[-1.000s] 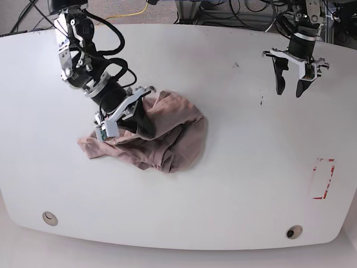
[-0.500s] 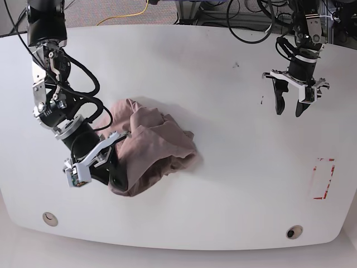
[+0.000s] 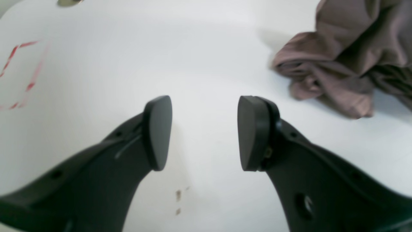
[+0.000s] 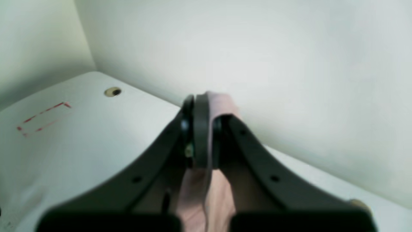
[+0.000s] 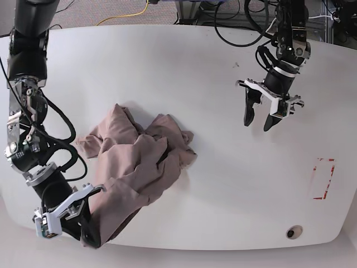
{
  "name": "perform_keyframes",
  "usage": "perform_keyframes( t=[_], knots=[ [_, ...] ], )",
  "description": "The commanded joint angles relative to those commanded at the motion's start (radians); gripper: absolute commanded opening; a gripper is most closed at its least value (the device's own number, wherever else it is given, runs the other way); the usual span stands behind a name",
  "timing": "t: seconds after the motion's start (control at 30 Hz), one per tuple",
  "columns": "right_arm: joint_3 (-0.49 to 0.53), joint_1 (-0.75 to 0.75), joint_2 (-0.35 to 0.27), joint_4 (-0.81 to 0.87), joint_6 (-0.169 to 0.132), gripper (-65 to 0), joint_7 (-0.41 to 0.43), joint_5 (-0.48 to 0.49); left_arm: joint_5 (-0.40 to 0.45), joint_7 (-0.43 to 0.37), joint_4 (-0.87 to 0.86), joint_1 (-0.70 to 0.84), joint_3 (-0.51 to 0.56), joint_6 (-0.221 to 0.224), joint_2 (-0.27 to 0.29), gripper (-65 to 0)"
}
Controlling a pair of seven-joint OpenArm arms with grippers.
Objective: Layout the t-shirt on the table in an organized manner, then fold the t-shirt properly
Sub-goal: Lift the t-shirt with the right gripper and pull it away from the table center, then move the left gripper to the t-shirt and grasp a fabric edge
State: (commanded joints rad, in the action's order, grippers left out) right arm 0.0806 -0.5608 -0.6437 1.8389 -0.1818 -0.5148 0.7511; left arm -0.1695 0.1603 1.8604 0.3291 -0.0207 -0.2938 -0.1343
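The mauve t-shirt lies bunched on the white table, stretched from mid-table toward the near left edge. My right gripper is shut on a fold of it at that edge; the right wrist view shows pink t-shirt fabric pinched between the jaws of the right gripper. My left gripper hovers open over bare table at the right. In the left wrist view the left gripper stands open with nothing inside, and the t-shirt sits ahead at the upper right.
A red rectangular mark is on the table near the right edge, also visible as the red mark in the left wrist view. A round hole lies at the front right. Small dark specks lie beneath the left gripper.
My right gripper has pulled the t-shirt toward the near left edge, stretching the bundle out. The left gripper has moved down and toward the middle of the table, still open.
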Motion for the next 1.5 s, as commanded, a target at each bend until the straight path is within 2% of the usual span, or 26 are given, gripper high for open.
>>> perform_keyframes(
  t=[0.13,0.23,0.33,0.43,0.8,1.03,1.5],
  knots=[
    [-0.005,-0.078,0.000,-0.048,-0.055,-65.0,-0.006,-0.003,0.000,0.035,-0.021,-0.020,0.103,0.000,0.003,-33.7],
    [-0.006,-0.118,0.000,-0.077,-0.071,-65.0,-0.008,-0.005,-0.002,0.087,-0.044,-0.048,0.163,0.000,0.006,-33.7],
    [-0.005,-0.144,-0.021,-0.091,-0.071,-65.0,-0.015,-0.005,-0.003,0.123,-0.098,-0.077,0.221,0.000,0.009,-33.7],
    [-0.003,-0.163,-0.031,-0.094,-0.071,-65.0,-0.028,-0.005,-0.003,0.124,-0.155,-0.101,0.239,0.000,0.038,-33.7],
    [-0.003,-0.173,-0.061,-0.115,-0.071,-65.0,-0.029,-0.003,-0.003,0.124,-0.397,-0.262,0.238,0.000,0.149,-33.7],
    [-0.003,-0.170,-0.063,-0.117,-0.071,-65.0,-0.029,-0.002,-0.003,0.123,-0.535,-0.377,0.192,0.002,0.190,-33.7],
    [-0.003,-0.167,-0.057,-0.120,-0.071,-65.0,-0.029,0.000,-0.002,0.123,-0.775,-0.555,0.180,0.002,0.198,-33.7]
  ],
)
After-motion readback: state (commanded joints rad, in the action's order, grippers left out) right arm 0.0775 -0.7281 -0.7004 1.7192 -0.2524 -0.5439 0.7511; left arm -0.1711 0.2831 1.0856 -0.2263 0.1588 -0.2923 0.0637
